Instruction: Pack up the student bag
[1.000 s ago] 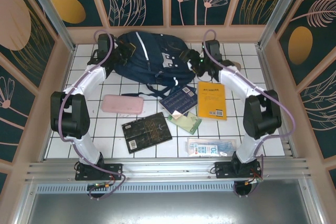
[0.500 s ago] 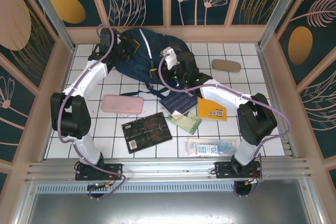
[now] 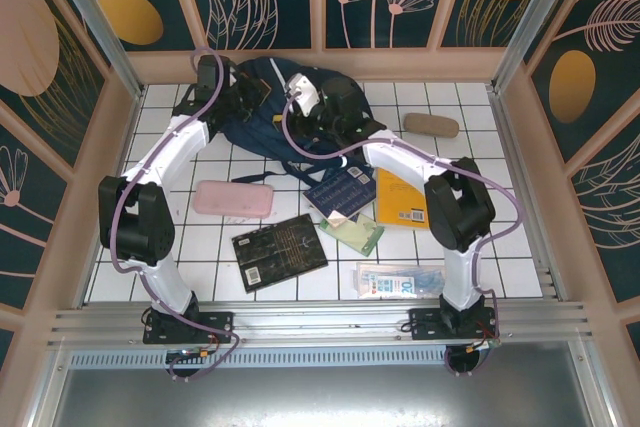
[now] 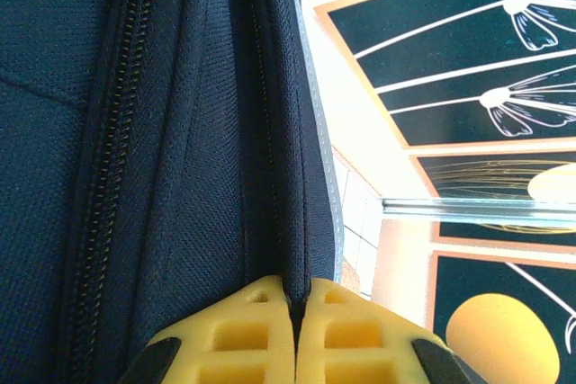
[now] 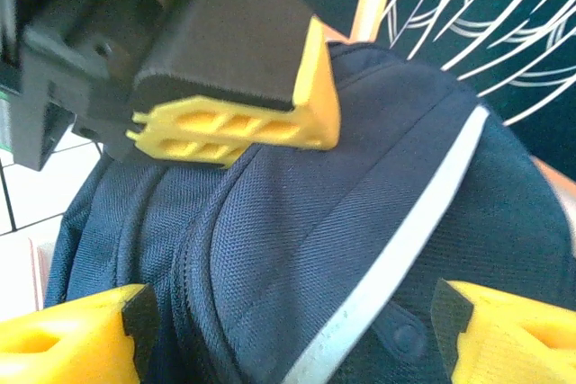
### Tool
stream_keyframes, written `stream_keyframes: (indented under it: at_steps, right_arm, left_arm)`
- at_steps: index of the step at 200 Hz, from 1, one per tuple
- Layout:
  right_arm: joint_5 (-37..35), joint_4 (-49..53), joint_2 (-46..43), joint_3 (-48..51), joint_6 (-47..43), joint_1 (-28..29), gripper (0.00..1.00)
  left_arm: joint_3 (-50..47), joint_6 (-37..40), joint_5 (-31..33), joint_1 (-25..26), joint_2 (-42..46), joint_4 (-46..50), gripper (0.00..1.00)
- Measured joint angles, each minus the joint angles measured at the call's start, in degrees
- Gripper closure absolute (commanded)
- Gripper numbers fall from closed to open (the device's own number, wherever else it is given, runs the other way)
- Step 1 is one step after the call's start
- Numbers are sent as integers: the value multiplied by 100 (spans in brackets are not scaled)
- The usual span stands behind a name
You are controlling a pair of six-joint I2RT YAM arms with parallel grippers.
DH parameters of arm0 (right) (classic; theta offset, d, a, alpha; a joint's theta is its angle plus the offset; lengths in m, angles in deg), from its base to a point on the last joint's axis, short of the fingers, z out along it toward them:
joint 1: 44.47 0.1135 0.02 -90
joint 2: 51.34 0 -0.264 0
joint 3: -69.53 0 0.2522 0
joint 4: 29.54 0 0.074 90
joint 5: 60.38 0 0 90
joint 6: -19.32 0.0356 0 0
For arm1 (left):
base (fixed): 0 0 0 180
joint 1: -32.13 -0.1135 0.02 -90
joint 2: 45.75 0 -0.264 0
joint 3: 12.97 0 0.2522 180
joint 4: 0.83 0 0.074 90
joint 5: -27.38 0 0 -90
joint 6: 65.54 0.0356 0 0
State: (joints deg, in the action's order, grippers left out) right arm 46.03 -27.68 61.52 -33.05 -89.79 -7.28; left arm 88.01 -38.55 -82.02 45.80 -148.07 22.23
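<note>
The student bag (image 3: pixel 258 127) sits at the 12 o'clock end of the tiled table (image 3: pixel 520 257), right up against the back panel; it's a big navy fabric thing with a thin white stripe across it, a chunky dark zipper line, and dark straps trailing toward 6 o'clock. The left gripper (image 4: pixel 295 301) is pinched fully closed on a fold of bag fabric beside the zipper; the right gripper (image 5: pixel 288 348) hangs over the bag with jaws spread wide, nothing in them. My guess on handling: soft and floppy, light while unpacked, sags wherever you don't support it; the woven cloth isn't slippery, nothing fragile; best bet is grabbing seams, the zipper edge or a strap, not flat panels.
</note>
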Motion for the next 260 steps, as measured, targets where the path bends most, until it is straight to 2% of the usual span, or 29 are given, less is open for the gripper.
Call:
stream_keyframes:
  at_steps: [13, 25, 33, 51, 58, 77, 90, 100, 116, 134, 153, 179, 203, 233, 260]
  right_arm:
    - [22, 57, 129, -101, 11, 0, 25]
    - [20, 149, 236, -264, 33, 4, 36]
    - [28, 278, 328, -426, 17, 4, 49]
    - [184, 555, 533, -785, 83, 46, 88]
    - [280, 629, 590, -890, 105, 61, 100]
    - [472, 667, 634, -999, 232, 35, 100]
    - [649, 647, 634, -999, 382, -20, 100]
    - [793, 603, 634, -997, 560, -81, 100]
    - [874, 564, 647, -994, 964, -247, 100]
    - [1056, 566, 656, -994, 1397, -544, 100]
    - [1224, 570, 662, -1043, 1818, -835, 100]
    - [1534, 761, 879, -1541, 2426, -1119, 100]
    - [2059, 1241, 1268, -2385, 2970, -1351, 100]
    - [2837, 1899, 1941, -3694, 3609, -1631, 100]
    - [3331, 2153, 2083, -3908, 3915, -1790, 100]
  left_arm:
    - [0, 26, 35, 11, 0, 24, 100]
    - [-4, 42, 55, 11, 0, 50, 100]
    - [-4, 52, 96, 13, 0, 39, 100]
    - [-4, 109, 247, 4, 0, -11, 100]
    - [-4, 144, 339, -7, -2, -11, 100]
    - [24, 271, 452, -50, -9, 87, 99]
    - [164, 455, 498, -28, -13, 295, 75]
    - [299, 636, 518, -4, -15, 428, 62]
    - [570, 1086, 452, 68, 68, 555, 50]
    - [514, 1513, 310, 151, 442, 586, 44]
    - [-37, 1987, 68, 190, 1058, 361, 43]
    - [-979, 2688, -188, 256, 1681, 74, 49]
    - [-1488, 3270, -262, 516, 1617, -37, 54]
    - [-2192, 3563, -619, 737, 1419, -549, 52]
    - [-2404, 3598, -981, 732, 1023, -1040, 48]
